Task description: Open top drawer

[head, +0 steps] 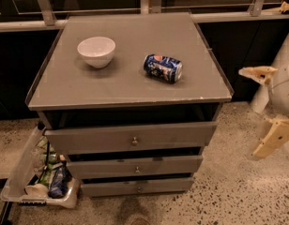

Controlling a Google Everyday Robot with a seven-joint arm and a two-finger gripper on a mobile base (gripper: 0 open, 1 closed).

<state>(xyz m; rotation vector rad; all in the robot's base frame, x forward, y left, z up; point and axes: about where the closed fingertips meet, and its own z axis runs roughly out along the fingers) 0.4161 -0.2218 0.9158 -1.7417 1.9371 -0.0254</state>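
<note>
the gripper (257, 112), fingers spread and empty, hangs right of the cabinet (130, 86), well apart from the top drawer (177, 136); its knob (134, 141) lies leftward (slightly lower).

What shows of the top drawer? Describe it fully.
The top drawer has a flat matte grey front, the widest of three, with one small round metal knob at its centre. It sits level under the cabinet top, a dark gap above it, seemingly shut. Nothing touches it; the end effector hangs open off to its right.
</note>
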